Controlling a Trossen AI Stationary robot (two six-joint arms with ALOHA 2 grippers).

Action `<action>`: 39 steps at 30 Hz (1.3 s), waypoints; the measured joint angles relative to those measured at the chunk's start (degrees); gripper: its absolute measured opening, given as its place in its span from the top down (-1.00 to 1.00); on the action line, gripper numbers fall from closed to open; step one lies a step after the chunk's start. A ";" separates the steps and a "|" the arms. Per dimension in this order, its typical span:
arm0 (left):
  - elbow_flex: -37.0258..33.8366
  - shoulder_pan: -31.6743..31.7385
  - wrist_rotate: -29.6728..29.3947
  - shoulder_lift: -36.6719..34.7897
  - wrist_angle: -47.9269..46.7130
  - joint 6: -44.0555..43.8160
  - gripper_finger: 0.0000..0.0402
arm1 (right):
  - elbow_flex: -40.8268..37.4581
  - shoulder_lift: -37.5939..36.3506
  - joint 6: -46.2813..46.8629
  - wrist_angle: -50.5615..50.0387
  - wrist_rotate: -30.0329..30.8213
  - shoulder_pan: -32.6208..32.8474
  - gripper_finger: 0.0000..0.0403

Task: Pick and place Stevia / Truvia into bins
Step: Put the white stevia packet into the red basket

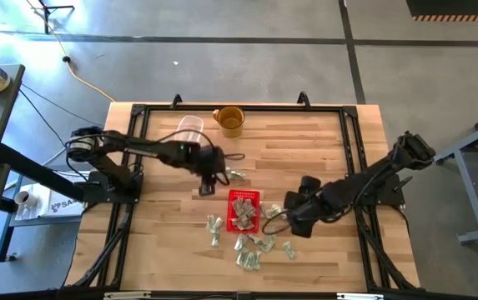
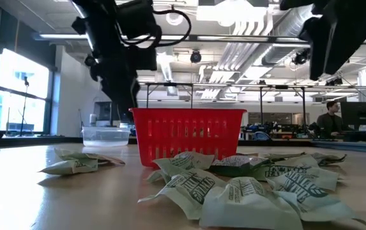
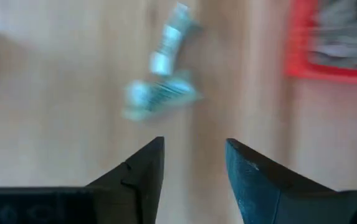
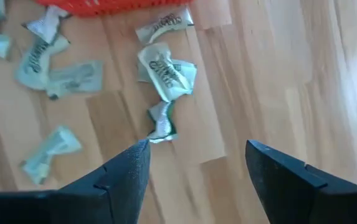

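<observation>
Loose packets lie around the red bin (image 1: pixel 244 210) — left gripper (image 1: pixel 208 187) jaws narrow; right gripper (image 1: pixel 292 219) jaws wide, both empty.

Red bin (image 1: pixel 244 210) sits mid-table with packets inside; loose packets (image 1: pixel 255 248) lie scattered in front of it and to both sides. Two more packets (image 1: pixel 237 175) lie behind it, beside the left gripper (image 1: pixel 208 185). Right gripper (image 1: pixel 295 218) hovers right of the bin. Mug (image 1: pixel 230 121) and clear container (image 1: pixel 188 129) stand at the far edge.
</observation>
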 joint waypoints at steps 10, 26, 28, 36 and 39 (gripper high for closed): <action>0.17 6.88 1.57 5.35 6.63 13.99 -0.11 | 0.00 0.00 11.11 -1.68 5.06 3.57 -0.26; 0.17 5.85 7.66 12.54 12.94 21.29 -0.12 | 0.00 0.00 13.90 -2.54 5.24 3.13 -0.26; 0.20 5.89 8.07 13.44 12.99 21.25 -0.06 | 0.00 0.00 14.09 -2.56 5.26 3.13 -0.26; 0.28 5.80 6.81 13.52 12.04 13.30 0.52 | 0.00 0.00 15.18 -3.86 5.48 3.13 -0.26; 0.30 5.43 5.25 12.81 9.50 9.20 0.83 | 0.02 0.00 15.18 -4.78 6.90 3.13 -0.26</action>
